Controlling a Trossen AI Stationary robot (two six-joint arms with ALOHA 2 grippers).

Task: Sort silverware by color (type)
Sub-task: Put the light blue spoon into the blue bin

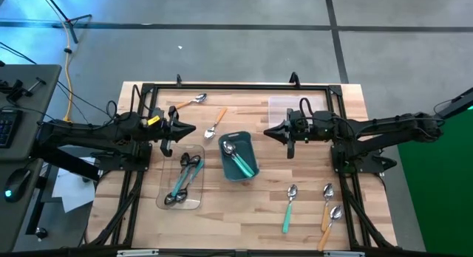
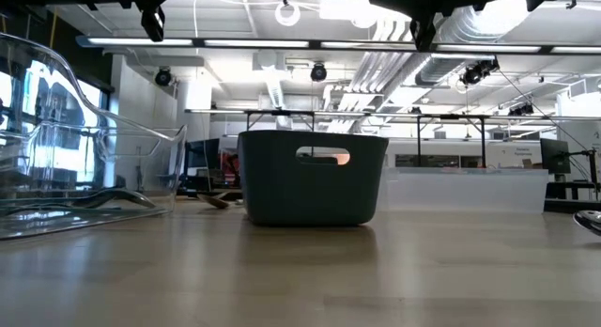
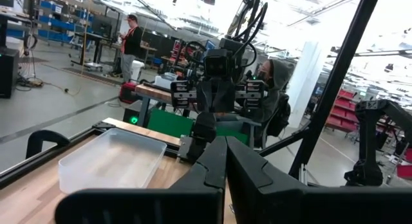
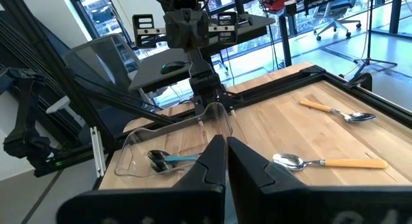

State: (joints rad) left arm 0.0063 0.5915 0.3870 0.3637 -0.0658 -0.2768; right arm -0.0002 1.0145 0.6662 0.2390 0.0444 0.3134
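My left gripper [image 1: 191,130] hangs shut above the table's far left part, and my right gripper [image 1: 269,131] hangs shut opposite it; neither touches anything. Between them stands the teal bin [image 1: 238,155] with teal-handled spoons [image 1: 238,159] inside. A clear tray [image 1: 182,180] on the left holds several teal and dark spoons [image 4: 164,159]. Two orange-handled spoons [image 1: 189,102] [image 1: 215,124] lie flat on the wood near the far edge. One teal spoon [image 1: 288,208] and two orange ones [image 1: 326,207] [image 1: 330,224] lie near the right front. In the wrist views both pairs of fingers [image 3: 225,169] [image 4: 226,161] are closed together.
A second clear tray [image 1: 290,106] sits at the far right, also seen in the left wrist view [image 3: 112,161]. A dark metal frame [image 1: 236,86] runs round the table. People [image 3: 132,37] are in the room beyond. Bare wood lies in the near middle [image 1: 236,213].
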